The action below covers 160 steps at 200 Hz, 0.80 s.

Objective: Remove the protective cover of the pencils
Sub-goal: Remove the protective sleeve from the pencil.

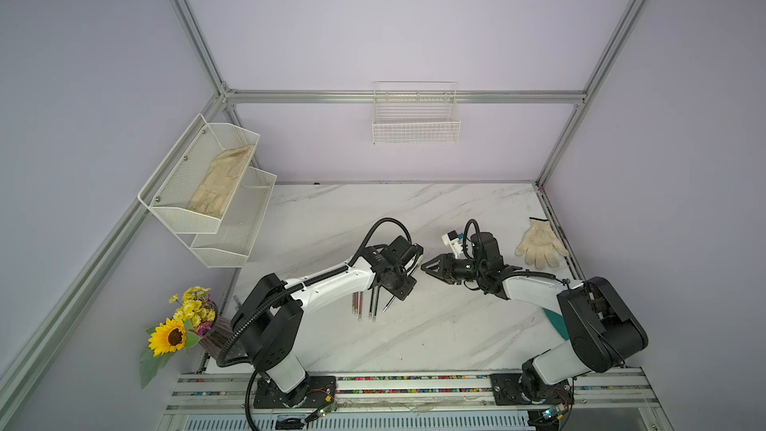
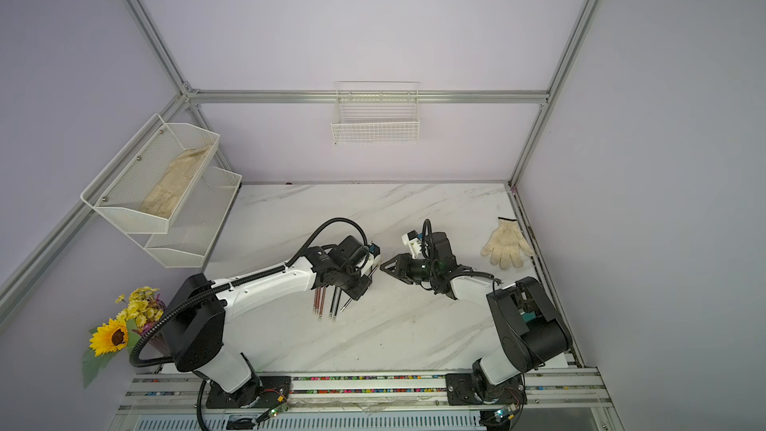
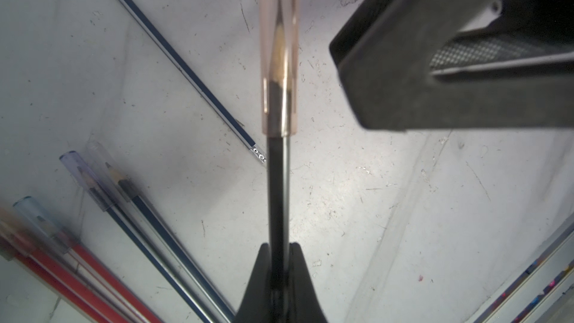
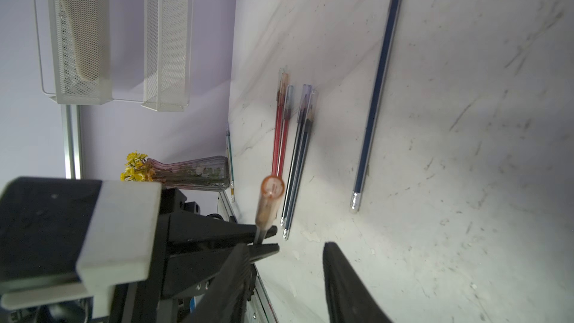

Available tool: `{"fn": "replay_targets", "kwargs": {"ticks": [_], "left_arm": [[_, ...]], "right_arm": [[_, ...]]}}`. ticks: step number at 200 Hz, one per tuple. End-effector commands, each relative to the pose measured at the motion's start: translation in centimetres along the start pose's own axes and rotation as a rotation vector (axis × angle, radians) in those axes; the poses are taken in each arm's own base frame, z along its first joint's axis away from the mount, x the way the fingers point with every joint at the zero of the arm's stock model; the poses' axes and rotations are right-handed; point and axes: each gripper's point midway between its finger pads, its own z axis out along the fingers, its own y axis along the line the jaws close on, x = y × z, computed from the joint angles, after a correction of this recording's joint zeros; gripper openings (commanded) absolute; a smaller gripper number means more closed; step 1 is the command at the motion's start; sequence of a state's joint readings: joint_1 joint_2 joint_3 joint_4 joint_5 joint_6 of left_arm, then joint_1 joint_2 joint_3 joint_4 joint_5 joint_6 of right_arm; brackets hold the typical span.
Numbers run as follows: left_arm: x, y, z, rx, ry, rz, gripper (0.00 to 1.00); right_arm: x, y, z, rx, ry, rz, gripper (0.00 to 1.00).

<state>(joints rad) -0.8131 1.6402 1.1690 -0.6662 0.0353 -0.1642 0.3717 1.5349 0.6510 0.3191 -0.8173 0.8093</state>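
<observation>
So here's where we're at: our left pincer [image 3: 279,251] is clamped tight on the shaft of a black pencil [image 3: 278,194]. It's holding it up off the worktop [image 1: 414,209], with the sharpened end poking out toward the other arm. The see-through pinkish cap [image 3: 279,57] sits on that end, fully over the tip as far as we can tell. We reckon the grip is well back from the cap on purpose, so the whole cap stays free to be grabbed. Our right pincer [image 4: 287,247] is just beside it, jaws partly apart with nothing between them. In the left wrist view 1 of its fingers [image 3: 403,82] sits next to the cap without touching. The pencil looks roughly crosswise to that pincer, which makes sense if the plan is a straight pull along the shaft. The other capped pencils [image 4: 298,150], reddish and dark, lie side by side on the worktop by the left arm. 1 blue pencil [image 4: 377,88] lies a bit apart from them with a bare tip, so that one looks done. Our guess for the next move: slide the jaws around the cap, squeeze, pull straight. The cap is slim and smooth, so a crooked grab could slip off or lever the pencil sideways in the left grip.
</observation>
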Motion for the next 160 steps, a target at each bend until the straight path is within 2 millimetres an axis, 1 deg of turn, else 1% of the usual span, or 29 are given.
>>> {"fn": "replay_targets", "kwargs": {"ticks": [1, 27, 70, 160], "left_arm": [[-4.1, -1.2, -2.6, 0.049, -0.121, 0.013, 0.00], [-4.1, -1.4, -2.7, 0.058, -0.123, 0.008, 0.00], [-4.3, -1.4, -3.0, 0.060, -0.133, 0.004, 0.00], [-4.5, -1.5, -4.0, 0.065, -0.154, 0.007, 0.00]], "right_arm": [[-1.1, 2.7, -0.4, -0.081, -0.047, -0.041, 0.40], [-1.7, 2.9, -0.4, -0.085, -0.067, -0.037, 0.37], [-2.0, 2.5, -0.1, -0.070, -0.077, -0.024, 0.31], [-1.9, 2.1, 0.5, -0.061, -0.068, -0.020, 0.30]]}}
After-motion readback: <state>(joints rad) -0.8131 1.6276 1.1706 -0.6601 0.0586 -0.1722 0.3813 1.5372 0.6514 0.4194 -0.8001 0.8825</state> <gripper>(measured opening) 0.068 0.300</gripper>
